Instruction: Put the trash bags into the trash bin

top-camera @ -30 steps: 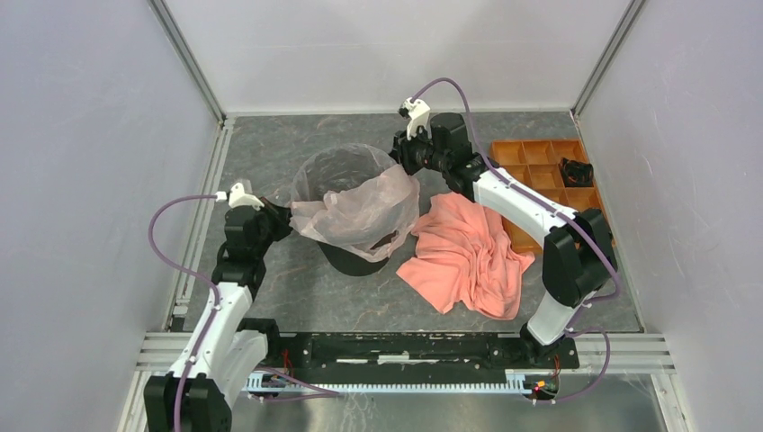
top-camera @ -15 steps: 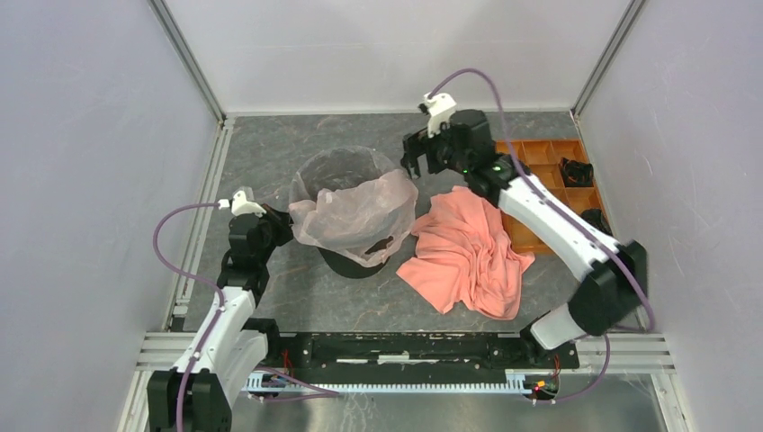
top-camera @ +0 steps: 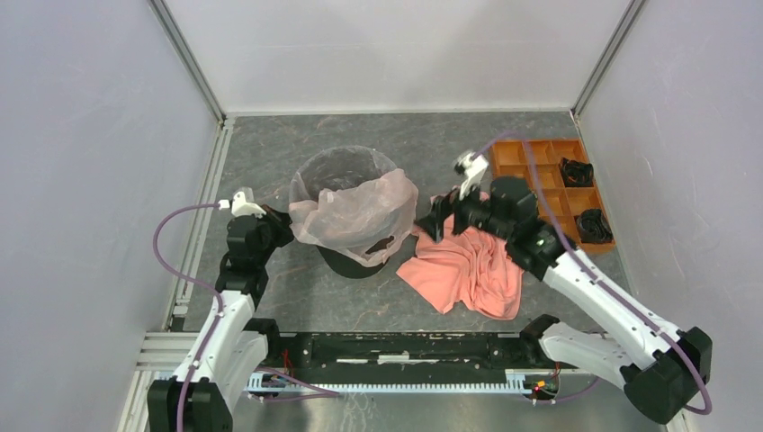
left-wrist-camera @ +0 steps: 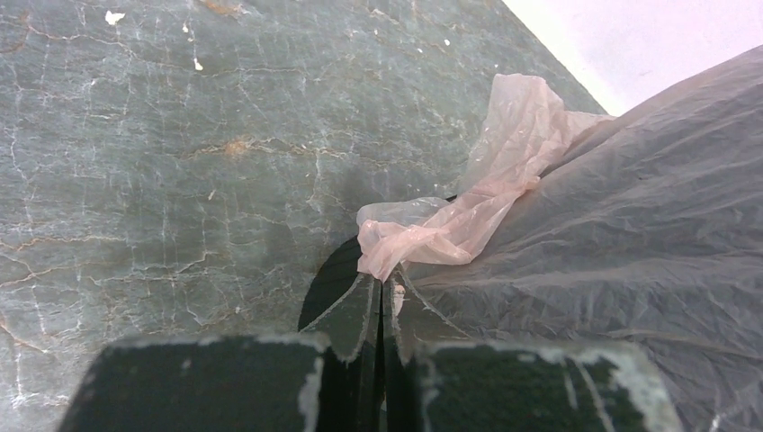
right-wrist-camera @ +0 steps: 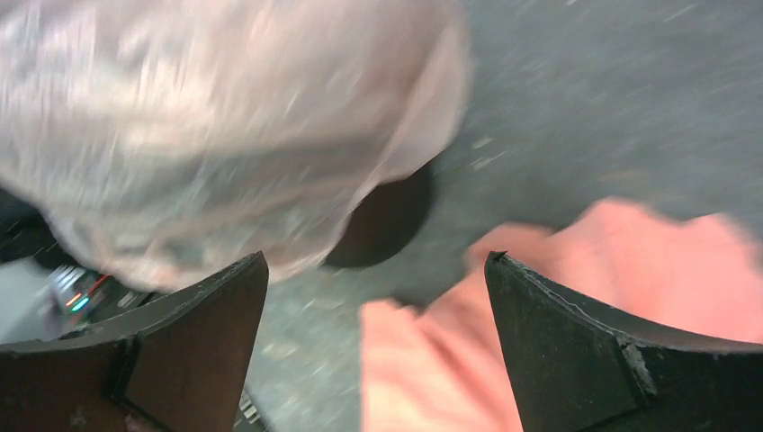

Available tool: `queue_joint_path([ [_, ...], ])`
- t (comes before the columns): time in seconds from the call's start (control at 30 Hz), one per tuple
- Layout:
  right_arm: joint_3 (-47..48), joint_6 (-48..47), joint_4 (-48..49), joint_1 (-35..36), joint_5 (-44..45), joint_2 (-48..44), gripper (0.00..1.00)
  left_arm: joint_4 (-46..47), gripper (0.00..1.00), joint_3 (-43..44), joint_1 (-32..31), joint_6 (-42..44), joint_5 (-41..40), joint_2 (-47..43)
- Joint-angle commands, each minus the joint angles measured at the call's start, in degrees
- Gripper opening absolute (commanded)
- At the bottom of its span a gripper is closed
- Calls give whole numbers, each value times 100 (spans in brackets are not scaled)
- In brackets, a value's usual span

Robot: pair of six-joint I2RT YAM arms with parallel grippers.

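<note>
The left jaws are pressed together on a twisted bunch of the trash bag (left-wrist-camera: 432,236). The film is gathered right at their tips, where it crosses the rim of the trash bin (left-wrist-camera: 329,281). That grip looks meant to anchor one edge at the rim, so the thin plastic neither slips off nor drops inside while the other side is worked. From above, the trash bag (top-camera: 360,209) sits over the trash bin (top-camera: 349,262). Its far part has sunk into the opening and is seen through. Its near part is folded over the rim and hangs down the outside, so I judge it only partly seated. The right jaws are spread wide with nothing between them, hovering above the coral cloth (top-camera: 470,261). Their wrist view is blurred, yet ahead of the gap it shows the bin's dark side, with the draped bag beyond one jaw and the cloth beneath the other. Open and pointed that way, they seem set to take the loose fold. The cloth lies on the tabletop (top-camera: 270,153) just beside the bin, close enough below those jaws to be caught by mistake.
</note>
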Motion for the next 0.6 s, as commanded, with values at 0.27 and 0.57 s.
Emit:
queue_joint_path([
  [0.27, -2226, 3210, 4111, 1570, -445, -75, 98, -59, 2, 297, 35, -155, 147, -280],
  [0.57, -2551, 3518, 4925, 1664, 289, 386, 83, -140, 2, 220, 35, -192, 136, -327],
])
